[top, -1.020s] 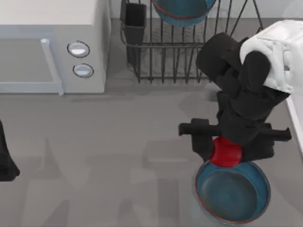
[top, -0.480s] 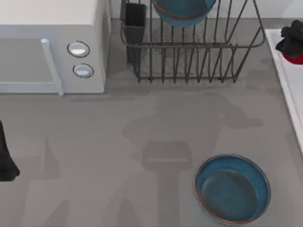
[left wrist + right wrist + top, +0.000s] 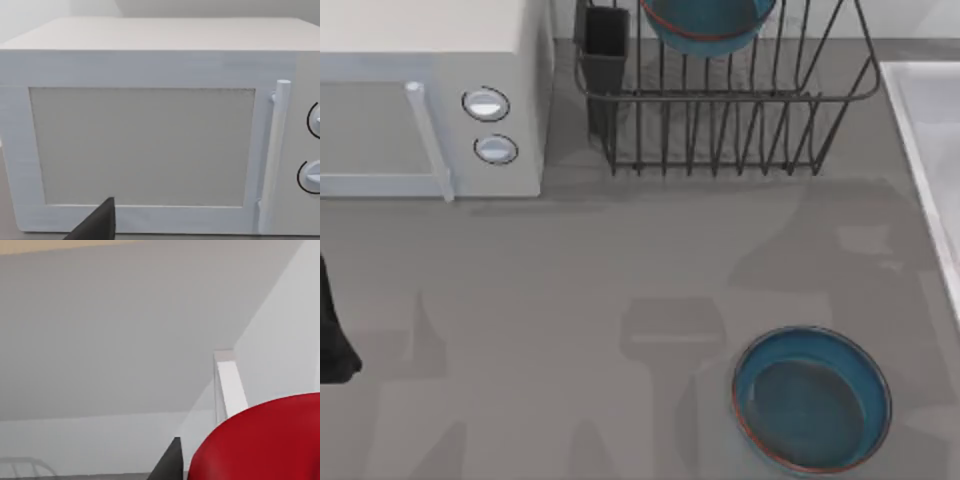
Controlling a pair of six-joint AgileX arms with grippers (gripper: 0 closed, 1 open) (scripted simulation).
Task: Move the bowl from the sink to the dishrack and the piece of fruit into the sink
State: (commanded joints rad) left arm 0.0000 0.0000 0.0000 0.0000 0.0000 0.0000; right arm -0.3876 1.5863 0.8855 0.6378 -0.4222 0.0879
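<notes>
Right end effector gone from above the sink (image 3: 918,110), gripping the fruit (image 3: 260,440), bowl (image 3: 705,22) in dishrack (image 3: 740,100)

No readable text, label, brand, number or sign is showing anywhere. The microwave (image 3: 430,95) is displaying two plain round knobs (image 3: 486,104) with no markings that can be read, and its door (image 3: 142,147) is carrying no lettering.

microwave (image 3: 430,95): white, two knobs, table's back left | shallow teal dish (image 3: 811,398): front right, upright
</notes>
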